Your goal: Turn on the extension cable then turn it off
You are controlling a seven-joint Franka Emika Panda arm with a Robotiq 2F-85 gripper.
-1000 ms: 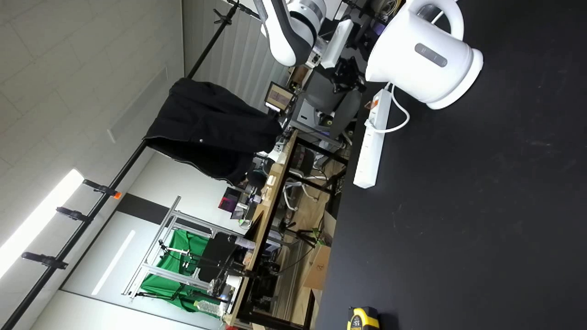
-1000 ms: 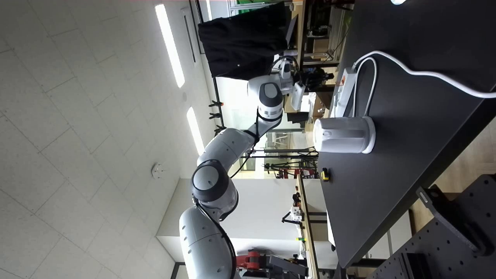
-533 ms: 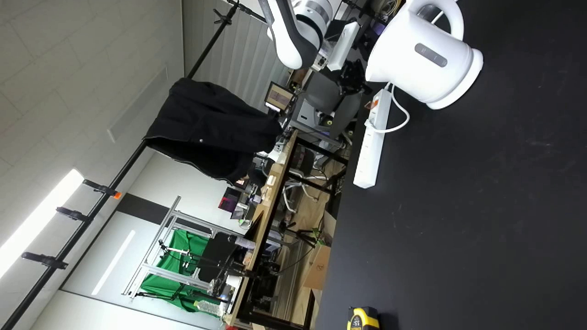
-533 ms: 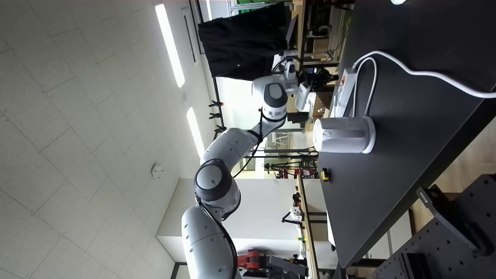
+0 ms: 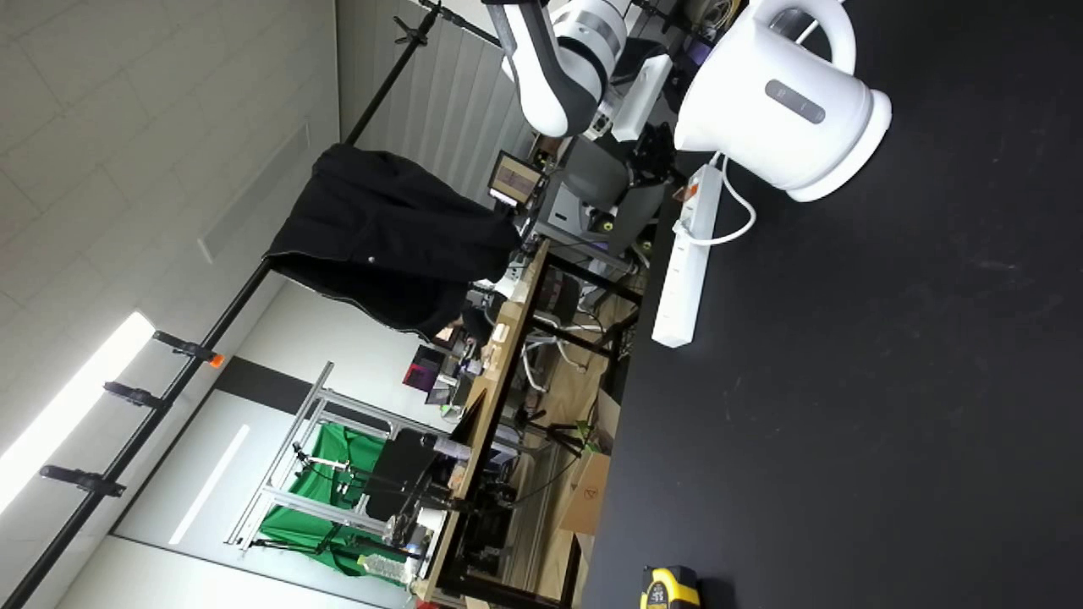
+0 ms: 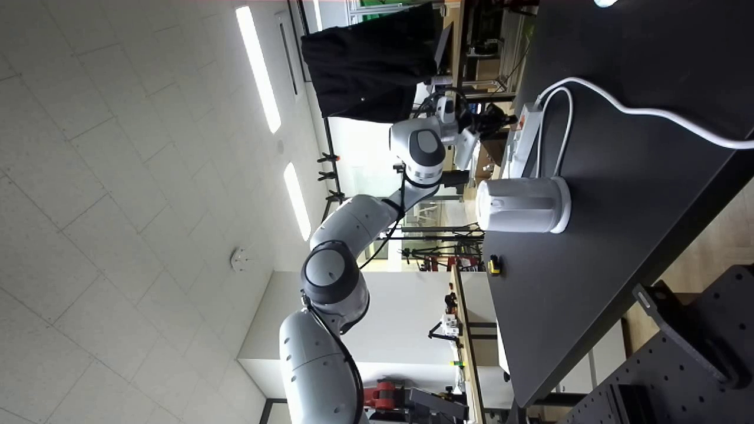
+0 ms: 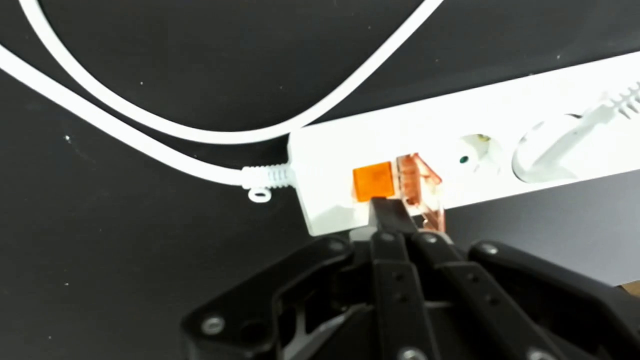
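Note:
The extension cable, a long white power strip, lies on the black table in both exterior views [image 5: 682, 288] [image 6: 521, 147] and fills the upper right of the wrist view [image 7: 345, 145]. Its orange switch [image 7: 373, 181] shows near the cord end, with a clear orange cover [image 7: 411, 182] tipped open beside it. My gripper [image 7: 392, 212] is shut, with its fingertips together and nothing seen between them. The tips overlap the switch's lower edge in the wrist view; I cannot tell whether they touch it. In both exterior views the gripper [image 5: 658, 161] [image 6: 500, 121] is close over the strip's switch end.
A white kettle [image 5: 774, 110] stands beside the strip, also in an exterior view [image 6: 518, 206]. A white plug [image 7: 555, 145] sits in one socket. White cords [image 7: 150, 142] loop near the switch end. A yellow-black tape measure [image 5: 670, 589] lies by the table edge.
The arm has moved steadily toward the strip, bringing the shut gripper closer to its switch end. The strip, kettle and tape measure have not moved.

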